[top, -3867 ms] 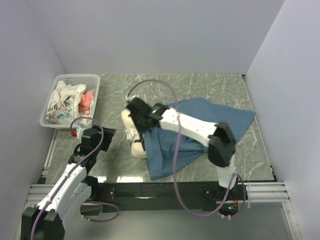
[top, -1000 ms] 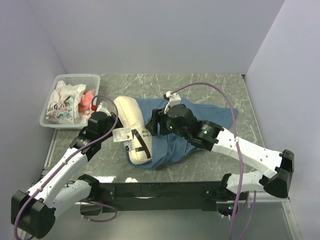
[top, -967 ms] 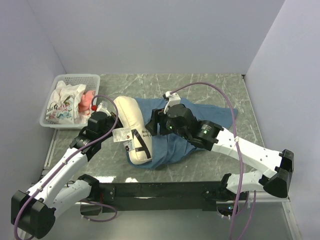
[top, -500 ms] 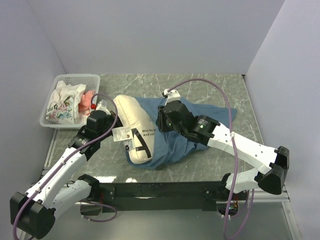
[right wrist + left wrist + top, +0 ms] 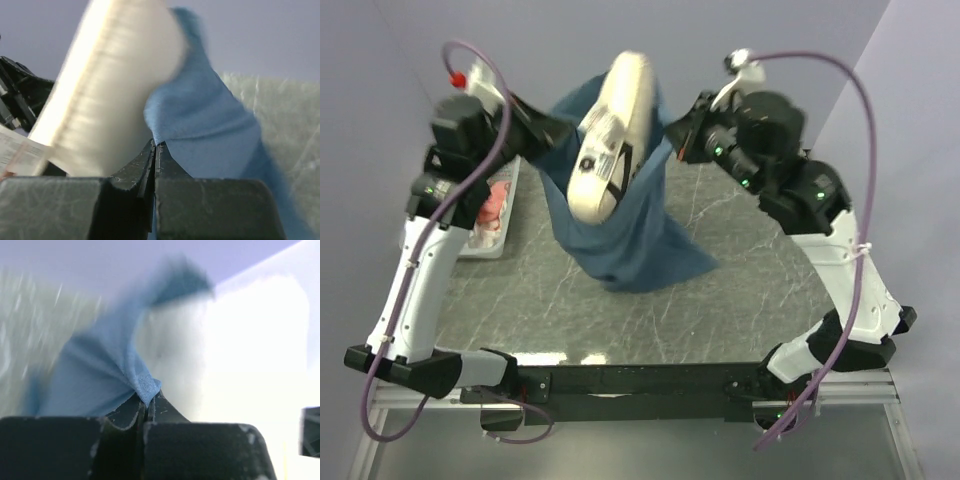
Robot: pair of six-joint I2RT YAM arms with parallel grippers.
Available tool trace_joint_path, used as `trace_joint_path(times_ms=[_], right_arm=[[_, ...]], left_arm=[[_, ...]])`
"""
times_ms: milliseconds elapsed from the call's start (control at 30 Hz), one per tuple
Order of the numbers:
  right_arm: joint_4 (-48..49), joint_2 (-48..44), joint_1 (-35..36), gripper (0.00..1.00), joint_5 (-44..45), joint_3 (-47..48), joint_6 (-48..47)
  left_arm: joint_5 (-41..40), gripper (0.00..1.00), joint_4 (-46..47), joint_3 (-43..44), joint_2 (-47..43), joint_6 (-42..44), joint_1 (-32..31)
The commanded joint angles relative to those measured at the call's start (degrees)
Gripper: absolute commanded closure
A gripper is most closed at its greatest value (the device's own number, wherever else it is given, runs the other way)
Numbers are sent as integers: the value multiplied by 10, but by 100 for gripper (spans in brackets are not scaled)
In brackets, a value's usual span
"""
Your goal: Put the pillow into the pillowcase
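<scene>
On your left, the left gripper point(image 5: 552, 126) is pinched tight on one edge of the pillowcase point(image 5: 625, 235), high above the table point(image 5: 750, 290). Its wrist view shows blue cloth bunched between the closed fingertips. Under that arm a white basket point(image 5: 492, 232) peeks out. In the middle, the pillow point(image 5: 608, 140) stands on end, blurred, with blue cloth on either side, and you cannot tell how deep it sits. The case hangs down toward the table. On your right, the right gripper point(image 5: 672, 138) is clamped on the opposite edge.
</scene>
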Motion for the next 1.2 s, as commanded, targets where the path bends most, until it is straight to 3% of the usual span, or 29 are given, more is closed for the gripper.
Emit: trace_joint_path(times_ms=[0, 67, 100, 233, 333, 433, 567, 733, 833, 867, 967, 1067, 1100, 1167], right_arm=[[-28, 48, -13, 100, -77, 175, -20], [-49, 68, -31, 100, -67, 249, -23], [-46, 64, -74, 100, -73, 253, -13], [86, -10, -120, 100, -231, 105, 53], [65, 7, -132, 100, -210, 159, 33], [67, 11, -204, 100, -250, 163, 72], [112, 23, -189, 100, -354, 146, 106], [94, 25, -154, 100, -322, 142, 62], [95, 12, -244, 100, -329, 167, 77], [117, 4, -330, 100, -350, 155, 101], [242, -10, -441, 100, -473, 84, 244], [262, 9, -405, 100, -499, 108, 280], [243, 14, -348, 100, -484, 141, 244], [196, 19, -306, 100, -443, 163, 212]], left_arm=[[30, 99, 23, 185, 62, -7, 29], [37, 99, 25, 244, 86, -24, 38], [34, 99, 26, 258, 99, -29, 43], [34, 99, 86, 265, 114, -59, 54], [52, 99, 54, 346, 168, -61, 58], [58, 99, 95, 332, 156, -62, 58], [62, 99, 139, 320, 141, -89, 97], [79, 99, 236, 286, 136, -158, 140], [105, 99, 237, 310, 163, -175, 130], [107, 99, 231, 318, 179, -173, 119], [88, 99, 196, 356, 208, -136, 70], [95, 99, 183, 392, 223, -134, 81], [97, 99, 191, 389, 221, -153, 94], [120, 99, 229, 370, 210, -186, 147]])
